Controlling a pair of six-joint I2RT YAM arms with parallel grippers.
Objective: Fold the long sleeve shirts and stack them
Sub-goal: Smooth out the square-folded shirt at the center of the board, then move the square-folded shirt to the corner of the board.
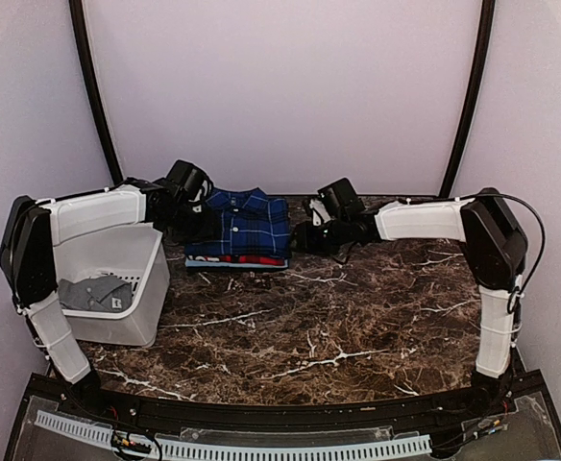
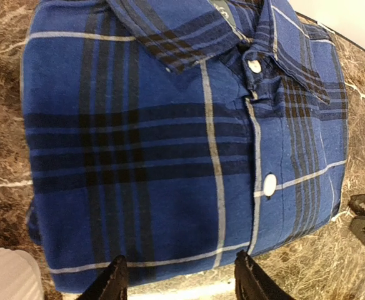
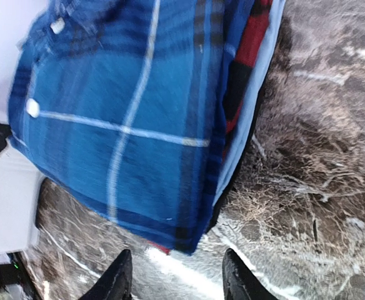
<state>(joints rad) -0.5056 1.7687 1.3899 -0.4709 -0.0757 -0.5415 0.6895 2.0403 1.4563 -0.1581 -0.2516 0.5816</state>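
Observation:
The long sleeve shirts lie folded in one stack at the back of the table. The dark blue plaid shirt (image 1: 242, 223) is on top, collar toward the wall, white buttons (image 2: 270, 184) showing. A red-and-black shirt (image 1: 254, 258) (image 3: 248, 47) peeks out beneath it, and a pale blue layer (image 3: 257, 100) lies under that. My left gripper (image 1: 197, 223) (image 2: 182, 275) stands open over the stack's left part. At the right edge my right gripper (image 1: 304, 237) (image 3: 177, 270) stands open near the corner, holding nothing.
A white basket (image 1: 156, 279) (image 2: 7, 275) with a grey garment (image 1: 98, 291) in it stands at the left, close to the left arm. The dark marble table (image 1: 338, 317) reaches to the near edge. A pale wall closes the back.

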